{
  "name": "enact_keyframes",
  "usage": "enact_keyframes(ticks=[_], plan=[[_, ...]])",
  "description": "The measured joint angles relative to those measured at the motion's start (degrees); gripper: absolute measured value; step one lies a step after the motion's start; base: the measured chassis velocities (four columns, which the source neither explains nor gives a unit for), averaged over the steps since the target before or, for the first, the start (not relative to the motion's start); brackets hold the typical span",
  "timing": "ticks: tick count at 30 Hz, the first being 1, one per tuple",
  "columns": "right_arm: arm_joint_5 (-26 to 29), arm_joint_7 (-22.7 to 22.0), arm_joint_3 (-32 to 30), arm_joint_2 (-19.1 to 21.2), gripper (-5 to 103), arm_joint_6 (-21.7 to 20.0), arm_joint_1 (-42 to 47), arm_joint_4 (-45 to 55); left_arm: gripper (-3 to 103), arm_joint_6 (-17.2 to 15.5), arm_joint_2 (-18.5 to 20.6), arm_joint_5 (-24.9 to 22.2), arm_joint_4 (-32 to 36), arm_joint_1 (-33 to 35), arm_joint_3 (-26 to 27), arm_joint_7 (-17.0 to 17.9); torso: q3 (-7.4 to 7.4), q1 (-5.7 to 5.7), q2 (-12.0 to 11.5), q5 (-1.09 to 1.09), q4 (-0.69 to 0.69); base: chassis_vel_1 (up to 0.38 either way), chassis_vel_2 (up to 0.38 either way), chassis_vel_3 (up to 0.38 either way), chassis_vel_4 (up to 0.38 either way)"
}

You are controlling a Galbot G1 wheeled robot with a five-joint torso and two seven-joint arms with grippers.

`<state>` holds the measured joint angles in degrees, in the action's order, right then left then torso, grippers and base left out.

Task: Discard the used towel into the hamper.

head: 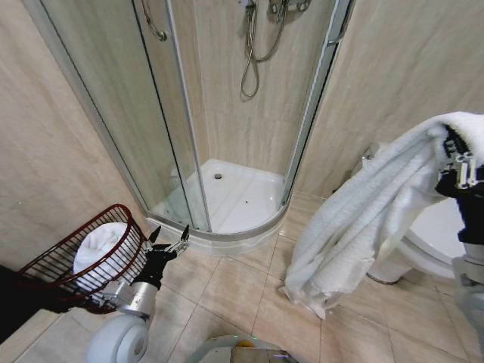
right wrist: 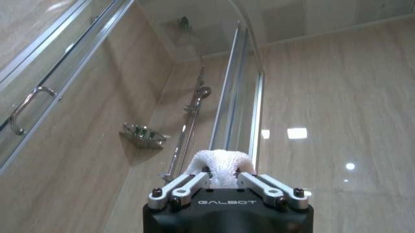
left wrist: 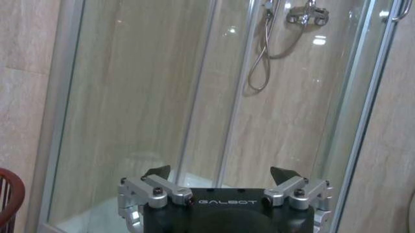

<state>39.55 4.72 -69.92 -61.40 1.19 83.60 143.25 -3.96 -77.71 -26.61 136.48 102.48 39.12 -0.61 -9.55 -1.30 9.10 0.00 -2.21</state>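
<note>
Right gripper (right wrist: 224, 180) is pinching a bunched fold of the white towel (head: 363, 227) between its fingers, holding it high at the right of the scene. The towel is hanging down in a long drape in front of the white toilet (head: 431, 234), its lower end reaching close to the beige floor tiles (head: 234, 291). Left gripper (head: 168, 240) is sitting low at the near left with fingers spread and nothing between them, just beside the hamper (head: 53, 265).

The hamper, a dark reddish-brown wire basket, is standing tilted at the near left, well apart from the towel, with a white bundle (head: 100, 243) already lying inside. The corner shower enclosure (head: 227, 113) is standing beyond, at the far middle.

Risks: the grip is taking only a small pinch, so the towel's weight could be pulling it loose during the carry across. The hanging tail could be dragging on the tiles or draping over the hamper rim instead of going in. The idle left arm sitting next to the basket could be blocking the approach or knocking the light basket over.
</note>
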Motion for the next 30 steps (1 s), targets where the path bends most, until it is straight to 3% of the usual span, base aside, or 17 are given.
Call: enact_keyframes(ticks=[30], plan=[[-0.3, -0.9, 0.8, 0.1, 7, 0.4, -0.4, 0.0, 100, 0.0, 0.0, 0.0, 0.0, 0.0, 0.0, 0.0, -5.26, -1.82, 7.1, -0.01, 0.00, 0.000, 0.000, 0.000, 0.000]])
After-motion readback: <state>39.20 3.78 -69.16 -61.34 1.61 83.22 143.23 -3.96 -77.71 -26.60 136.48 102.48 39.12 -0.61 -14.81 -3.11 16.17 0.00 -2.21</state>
